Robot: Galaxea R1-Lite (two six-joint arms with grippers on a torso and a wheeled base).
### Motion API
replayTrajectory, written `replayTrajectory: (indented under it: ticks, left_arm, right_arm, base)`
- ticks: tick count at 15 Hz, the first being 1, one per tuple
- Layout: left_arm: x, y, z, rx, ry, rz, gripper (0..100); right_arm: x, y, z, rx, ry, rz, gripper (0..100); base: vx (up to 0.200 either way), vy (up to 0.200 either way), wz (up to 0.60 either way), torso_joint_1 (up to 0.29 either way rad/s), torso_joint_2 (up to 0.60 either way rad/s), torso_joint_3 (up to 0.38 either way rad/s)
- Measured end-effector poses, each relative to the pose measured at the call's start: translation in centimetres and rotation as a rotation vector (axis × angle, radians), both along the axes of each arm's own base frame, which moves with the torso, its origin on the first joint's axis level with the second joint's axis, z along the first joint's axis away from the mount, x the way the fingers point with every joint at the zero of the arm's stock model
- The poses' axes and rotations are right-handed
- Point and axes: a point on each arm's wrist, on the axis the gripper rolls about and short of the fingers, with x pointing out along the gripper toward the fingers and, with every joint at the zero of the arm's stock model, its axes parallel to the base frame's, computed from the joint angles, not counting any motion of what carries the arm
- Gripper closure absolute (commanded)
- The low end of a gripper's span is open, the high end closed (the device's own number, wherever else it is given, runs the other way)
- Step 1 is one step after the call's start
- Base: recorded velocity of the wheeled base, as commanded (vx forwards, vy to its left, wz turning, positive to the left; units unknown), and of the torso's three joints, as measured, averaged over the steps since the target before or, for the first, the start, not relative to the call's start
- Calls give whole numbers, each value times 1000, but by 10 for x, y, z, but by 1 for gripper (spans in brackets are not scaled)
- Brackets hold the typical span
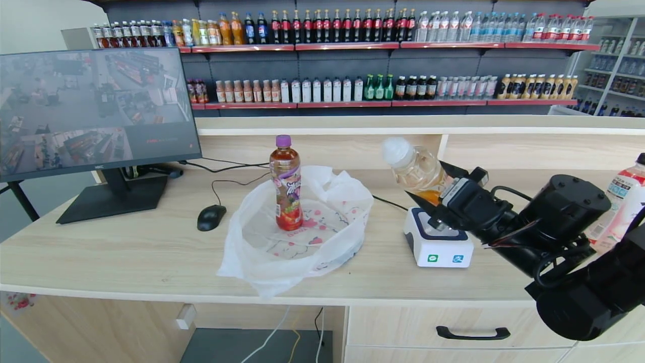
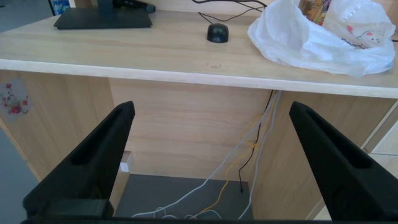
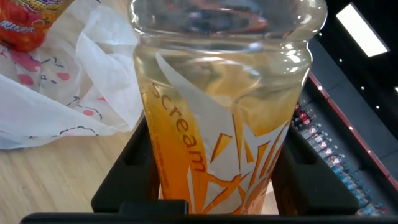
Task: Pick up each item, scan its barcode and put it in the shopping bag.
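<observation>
The right claw [image 1: 429, 194] is clamped on a clear plastic bottle with white cap and orange label [image 1: 413, 169]. The right wrist view adds its fingers [image 3: 140, 165] pressed against the label's sides. The head view gives the bottle tilted, cap toward the tabletop's [image 1: 126, 252] left edge, above a white box scanner [image 1: 438, 249]. Beside that, mid-tabletop, a white plastic shopping bag [image 1: 262, 257] holds an upright purple-capped red drink bottle [image 1: 286, 186]. The left wrist view has the left claw [image 2: 211, 109] spread wide, empty, below the tabletop's front edge.
</observation>
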Motion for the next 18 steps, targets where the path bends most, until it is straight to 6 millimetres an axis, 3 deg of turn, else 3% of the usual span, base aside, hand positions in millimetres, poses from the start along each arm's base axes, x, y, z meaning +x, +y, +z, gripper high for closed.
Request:
replayTrajectory:
  ticks: [8,14,18]
  left_arm:
    - [0,0,0,0,0,0,0]
    - [0,0,0,0,0,0,0]
    - [0,0,0,1,0,0,0]
  right_arm:
    - [-20,1,25,177,24,-8,100]
    - [-61,-7,37,553,173,-124,100]
    - [-71,-12,45,771,219,-122,100]
  base:
    - [0,0,0,0,0,0]
    - [0,0,0,0,0,0]
    - [0,0,0,0,0,0]
